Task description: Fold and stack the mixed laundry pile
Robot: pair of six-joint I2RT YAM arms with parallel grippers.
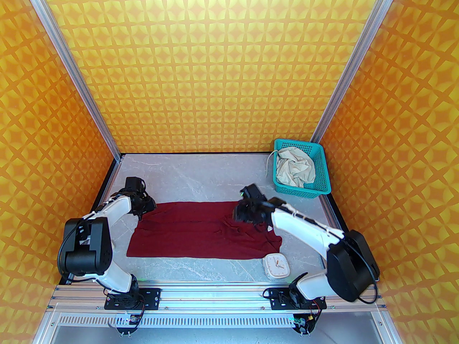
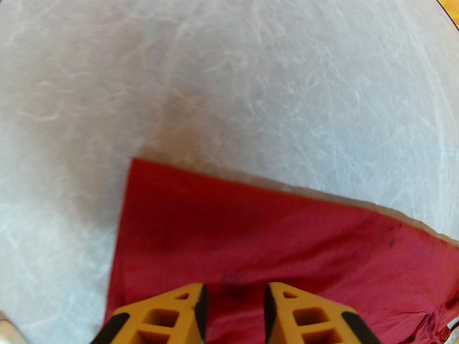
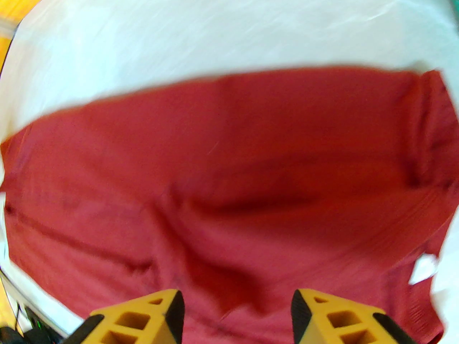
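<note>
Laundry lies in two places. The dark maroon-red shirt (image 1: 200, 228) is spread out as a broad, mostly flat rectangle across the middle of the grey marbled table (image 1: 200, 177), smooth on its left half and rumpled into folds toward its right end. The cream-beige shorts (image 1: 296, 168) are bunched up inside the teal mesh basket (image 1: 322, 179), which stands at the far right corner of the table, well apart from the shirt. The shorts nearly fill the basket, and their drawstring (image 1: 269, 163) hangs out over its left rim onto the table.

The left gripper (image 2: 235, 292) sits above the shirt's far left corner. Its orange fingers (image 2: 186, 310) stand a narrow gap apart with red cloth visible between them. Nothing looks pinched, though the tips may be brushing the fabric; the wrist view is too close to be sure.

The right gripper (image 3: 236, 299) is over the wrinkled far right part of the shirt, its jaws parted wide and holding nothing. That wrist view is blurred.

A small white square clock (image 1: 276, 265) lies face up on the table just beside the shirt's near right corner. Orange-and-yellow patterned walls (image 1: 229, 66) close in the workspace on three sides.
</note>
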